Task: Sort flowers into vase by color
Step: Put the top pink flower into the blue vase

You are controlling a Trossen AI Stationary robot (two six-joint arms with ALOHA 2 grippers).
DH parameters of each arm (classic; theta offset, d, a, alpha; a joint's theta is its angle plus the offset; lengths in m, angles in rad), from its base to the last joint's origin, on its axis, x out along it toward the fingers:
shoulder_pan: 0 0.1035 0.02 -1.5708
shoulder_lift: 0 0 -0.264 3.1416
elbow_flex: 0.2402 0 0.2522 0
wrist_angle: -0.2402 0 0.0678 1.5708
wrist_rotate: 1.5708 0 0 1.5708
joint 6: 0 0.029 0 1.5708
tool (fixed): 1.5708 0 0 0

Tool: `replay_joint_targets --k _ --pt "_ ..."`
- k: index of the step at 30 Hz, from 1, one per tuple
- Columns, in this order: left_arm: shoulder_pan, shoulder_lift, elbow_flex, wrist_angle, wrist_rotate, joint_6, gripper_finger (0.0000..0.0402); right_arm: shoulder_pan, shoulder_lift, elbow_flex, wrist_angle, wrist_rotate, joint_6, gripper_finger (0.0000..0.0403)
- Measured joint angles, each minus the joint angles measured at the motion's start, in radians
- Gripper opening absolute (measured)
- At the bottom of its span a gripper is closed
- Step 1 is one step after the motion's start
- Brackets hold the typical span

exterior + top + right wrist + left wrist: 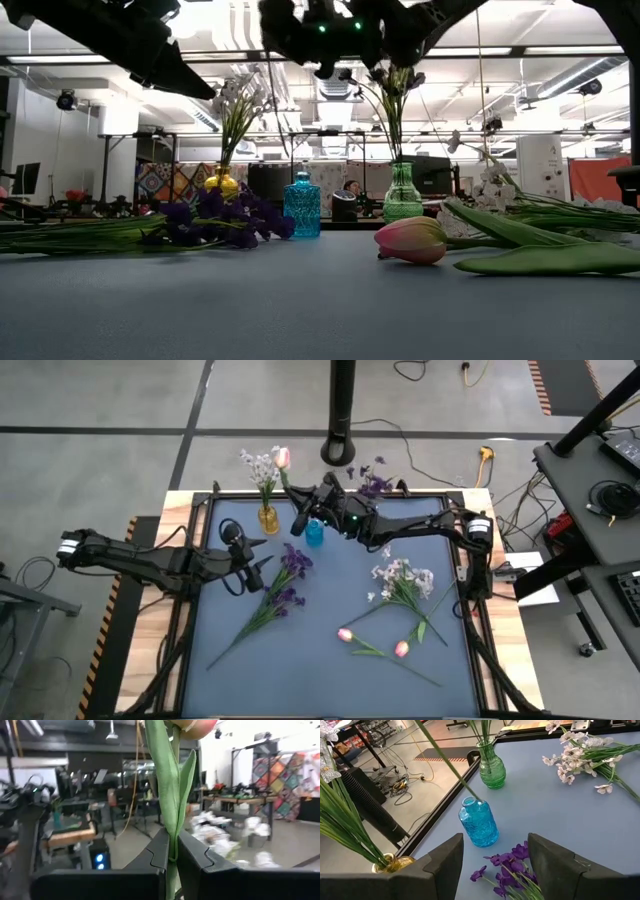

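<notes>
My right gripper point(299, 512) is shut on a pink tulip. Its bud point(283, 457) is up beyond the table's far edge, and its stem's lower end point(468, 795) is free in the air near the mouth of the blue vase point(314, 532). A yellow vase point(268, 518) holds white sprigs, and a green vase point(492, 767) holds purple blooms point(375, 482). Purple flowers point(285, 585), white sprigs point(405, 582) and two pink tulips point(345, 634) lie flat on the mat. My left gripper point(258, 568) hovers open over the purple flowers. My right gripper pinches the tulip's green stem and a leaf point(173, 836) between its two fingers, below the bud point(196, 725). The fingers come about level from the table's right side and lie across the stem. The tulip stands tilted, bud up, with its lower end free in the air near the blue vase's mouth.
The three vases stand in a row near the table's far edge. A dark post point(343, 410) rises behind it. The near part of the blue mat point(300, 680) is bare.
</notes>
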Motion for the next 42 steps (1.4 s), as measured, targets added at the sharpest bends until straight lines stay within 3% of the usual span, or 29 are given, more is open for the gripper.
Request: replay_joint_targets --k 4,15,23,42 --pt "0.0 0.0 0.0 -0.005 0.0 0.0 0.0204 0.024 0.0 0.069 -0.074 0.0 -0.073 0.0018" --pt "0.0 0.0 0.0 -0.005 0.0 0.0 0.0204 0.002 0.048 0.083 0.08 -0.049 -0.016 0.0018" --pt "0.0 0.0 0.0 -0.01 0.0 0.0 0.0204 0.006 0.109 0.116 0.073 -0.049 -0.07 0.0018" --pt "0.0 0.0 0.0 -0.021 0.0 -0.008 0.0204 0.012 0.094 0.113 -0.06 0.104 -0.243 0.0018"
